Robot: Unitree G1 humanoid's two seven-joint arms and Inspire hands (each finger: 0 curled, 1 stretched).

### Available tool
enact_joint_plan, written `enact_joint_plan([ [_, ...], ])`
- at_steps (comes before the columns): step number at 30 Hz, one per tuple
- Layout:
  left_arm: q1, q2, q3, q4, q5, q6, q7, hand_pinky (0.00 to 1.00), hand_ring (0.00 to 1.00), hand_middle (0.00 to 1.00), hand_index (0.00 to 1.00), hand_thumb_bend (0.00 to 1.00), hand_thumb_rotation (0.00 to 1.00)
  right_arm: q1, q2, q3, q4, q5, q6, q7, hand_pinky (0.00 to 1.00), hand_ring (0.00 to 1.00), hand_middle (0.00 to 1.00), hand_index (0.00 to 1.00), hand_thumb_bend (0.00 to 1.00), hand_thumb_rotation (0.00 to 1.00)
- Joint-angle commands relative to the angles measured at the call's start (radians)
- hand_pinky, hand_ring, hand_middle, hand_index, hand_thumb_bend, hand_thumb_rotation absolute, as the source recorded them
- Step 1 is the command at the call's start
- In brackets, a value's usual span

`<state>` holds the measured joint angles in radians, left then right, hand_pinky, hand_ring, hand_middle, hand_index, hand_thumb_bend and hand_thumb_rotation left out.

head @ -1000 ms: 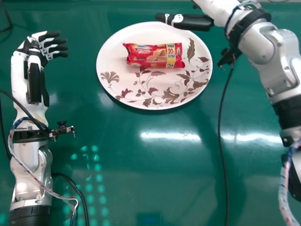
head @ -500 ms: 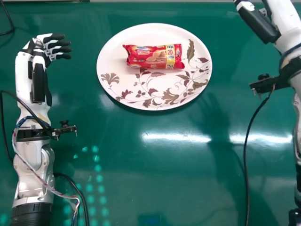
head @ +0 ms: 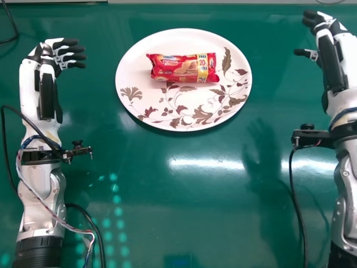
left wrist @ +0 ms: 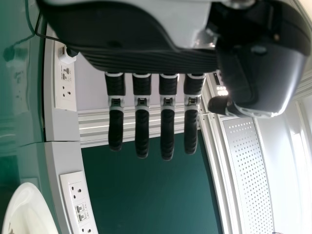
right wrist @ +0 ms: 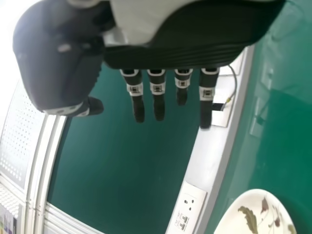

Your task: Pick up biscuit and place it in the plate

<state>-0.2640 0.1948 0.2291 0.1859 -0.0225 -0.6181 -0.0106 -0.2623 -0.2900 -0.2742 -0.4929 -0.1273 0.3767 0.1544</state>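
- We see the red, shiny biscuit packet (head: 181, 67) lying inside the rim of the round white plate (head: 131, 70) with brown leaf patterns, nearer its far edge.
- Our left hand (head: 49, 54) is open, well apart from the plate's left edge.
- Our right hand (head: 330, 28) is open too, beyond the right edge.
- Glossy green table (head: 167, 206) spreads between each hand and the plate.
- Print marks the packet's front and yellow band.

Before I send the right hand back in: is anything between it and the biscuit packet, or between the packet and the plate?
Nothing visible does: between the right hand and the biscuit packet lie bare table and plate rim; the packet already rests on the plate.
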Motion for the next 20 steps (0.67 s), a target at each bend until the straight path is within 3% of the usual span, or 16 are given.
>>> enact_joint_plan([
  [1, 0.026, -0.016, -0.012, 0.023, -0.008, -0.003, -0.002, 0.50, 0.57, 0.60, 0.62, 0.20, 0.20, 0.037, -0.003, 0.008, 0.007, -0.003, -0.056, -0.016, 0.82, 0.90, 0.92, 0.90, 0.43, 0.51],
  [3, 0.028, -0.022, -0.015, 0.019, -0.017, 0.006, -0.005, 0.50, 0.57, 0.61, 0.63, 0.22, 0.23, 0.049, 0.003, 0.014, 0.023, 0.005, -0.101, -0.024, 0.84, 0.90, 0.91, 0.90, 0.41, 0.51],
  [7, 0.031, -0.034, -0.022, 0.018, -0.010, 0.012, 0.003, 0.52, 0.59, 0.62, 0.63, 0.25, 0.18, 0.059, 0.015, 0.035, 0.039, -0.005, -0.145, -0.051, 0.85, 0.90, 0.90, 0.89, 0.41, 0.54],
  [10, 0.030, -0.038, -0.023, 0.020, 0.019, 0.010, 0.025, 0.50, 0.58, 0.61, 0.62, 0.24, 0.20, 0.066, 0.012, 0.052, 0.045, -0.013, -0.174, -0.060, 0.87, 0.92, 0.91, 0.90, 0.38, 0.56],
  [20, 0.036, -0.049, -0.020, 0.000, 0.003, 0.029, 0.029, 0.52, 0.62, 0.64, 0.63, 0.30, 0.27, 0.102, 0.016, 0.068, 0.061, -0.023, -0.272, -0.083, 0.89, 0.93, 0.93, 0.91, 0.36, 0.60],
])
